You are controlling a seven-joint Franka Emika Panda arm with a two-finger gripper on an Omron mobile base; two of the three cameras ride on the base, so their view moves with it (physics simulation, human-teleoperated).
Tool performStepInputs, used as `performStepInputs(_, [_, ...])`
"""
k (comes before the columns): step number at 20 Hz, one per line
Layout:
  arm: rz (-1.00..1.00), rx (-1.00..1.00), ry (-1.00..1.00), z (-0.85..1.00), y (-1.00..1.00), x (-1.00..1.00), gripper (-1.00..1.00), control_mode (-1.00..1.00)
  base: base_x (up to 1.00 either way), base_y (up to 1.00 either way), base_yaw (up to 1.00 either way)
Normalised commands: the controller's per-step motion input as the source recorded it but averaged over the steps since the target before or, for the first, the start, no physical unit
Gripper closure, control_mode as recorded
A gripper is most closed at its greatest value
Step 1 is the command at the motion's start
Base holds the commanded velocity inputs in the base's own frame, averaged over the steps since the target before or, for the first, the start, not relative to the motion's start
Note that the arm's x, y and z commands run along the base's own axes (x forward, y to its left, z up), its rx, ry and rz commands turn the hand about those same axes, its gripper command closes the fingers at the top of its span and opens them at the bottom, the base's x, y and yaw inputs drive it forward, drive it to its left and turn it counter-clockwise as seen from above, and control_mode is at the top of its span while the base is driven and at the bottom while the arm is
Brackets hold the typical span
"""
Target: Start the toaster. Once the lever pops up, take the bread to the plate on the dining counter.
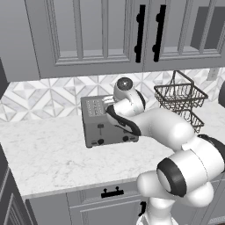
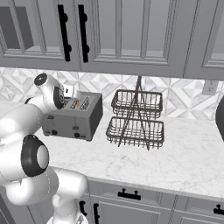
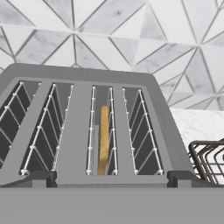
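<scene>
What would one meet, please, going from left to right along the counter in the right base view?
The robot's arm → the toaster → the two-tier wire basket → a dark object cut off at the right edge.

No readable text, labels, brands, numbers anywhere

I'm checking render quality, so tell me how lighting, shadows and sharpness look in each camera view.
Left base view: even flat light, no visible shadow under the toaster. Right base view: equally flat, no visible shadow beneath the wire basket. Hand view: sharp, no glare, the bread clear in its slot.
</scene>
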Motion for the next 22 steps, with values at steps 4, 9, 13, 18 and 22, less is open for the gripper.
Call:
performStepInputs(4, [0.0, 0.0, 0.0, 0.0, 0.0, 0.0, -1.0, -1.0, 0.0, 0.0, 0.0])
performStepInputs(9, [0.0, 0.0, 0.0, 0.0, 0.0, 0.0, -1.0, -1.0, 0.0, 0.0, 0.0])
performStepInputs(13, [0.0, 0.0, 0.0, 0.0, 0.0, 0.0, -1.0, -1.0, 0.0, 0.0, 0.0])
performStepInputs(18, [0.0, 0.0, 0.0, 0.0, 0.0, 0.0, -1.0, -1.0, 0.0, 0.0, 0.0])
performStepInputs(22, [0.0, 0.0, 0.0, 0.0, 0.0, 0.0, -1.0, -1.0, 0.0, 0.0, 0.0])
